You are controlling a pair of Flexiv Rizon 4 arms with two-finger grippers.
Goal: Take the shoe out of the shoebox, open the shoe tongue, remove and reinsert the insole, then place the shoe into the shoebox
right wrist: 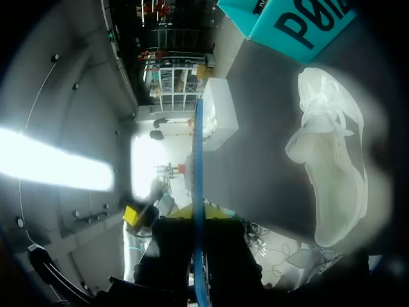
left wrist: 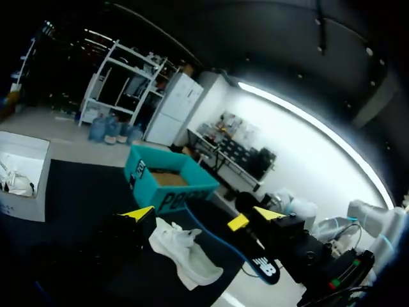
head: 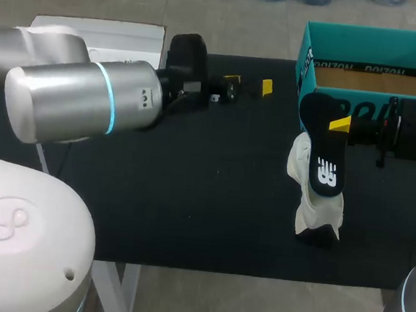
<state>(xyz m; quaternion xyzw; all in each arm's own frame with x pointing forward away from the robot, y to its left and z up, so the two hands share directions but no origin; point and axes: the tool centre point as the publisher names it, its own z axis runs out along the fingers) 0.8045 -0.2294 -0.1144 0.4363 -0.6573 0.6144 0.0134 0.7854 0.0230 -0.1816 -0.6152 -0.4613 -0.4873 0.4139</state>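
Note:
My right gripper (head: 341, 125) is shut on a black insole (head: 323, 154), which has a white logo and hangs upright in front of the teal shoebox (head: 310, 62). Below it a white shoe (head: 314, 203) rests on the black mat; the insole's lower end overlaps the shoe, and contact cannot be told. In the right wrist view the insole (right wrist: 198, 166) shows edge-on as a blue line running out from my gripper (right wrist: 199, 214), with the shoe (right wrist: 332, 160) beside it. My left gripper (head: 249, 85) stands open and empty at the mat's far edge, well left of the shoe (left wrist: 185, 252).
A white open box (head: 124, 36) stands on the mat's back left part. The shoebox (left wrist: 167, 185) holds a brown liner. The mat (head: 211, 200) is bare between my two grippers.

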